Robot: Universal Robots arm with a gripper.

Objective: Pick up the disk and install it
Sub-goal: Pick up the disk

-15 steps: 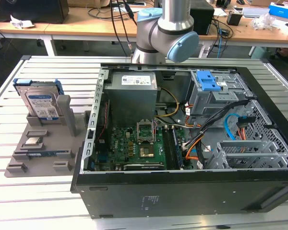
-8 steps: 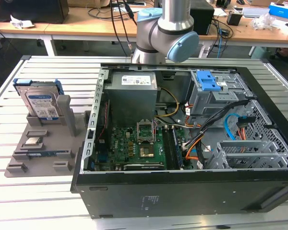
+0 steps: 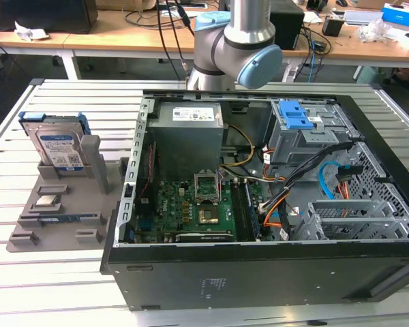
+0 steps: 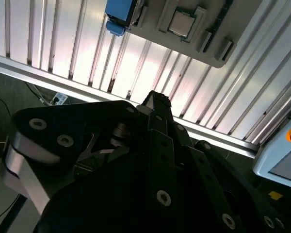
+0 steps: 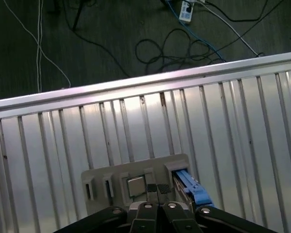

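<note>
My arm (image 3: 235, 41) stands at the upper middle of the exterior view, behind the open computer case (image 3: 259, 272). My hand (image 5: 157, 188) is closed, fingertips pressed together on nothing, and hangs high over the slatted surface (image 3: 75, 95), facing down at the grey holder (image 5: 136, 165). The disk (image 3: 54, 143) stands upright in that holder at the exterior view's left, well apart from my hand.

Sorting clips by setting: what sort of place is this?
Probably a robotics lab or workshop: an open computer case on a slatted metal table, the disk standing in a grey parts holder, cluttered desks behind.
</note>
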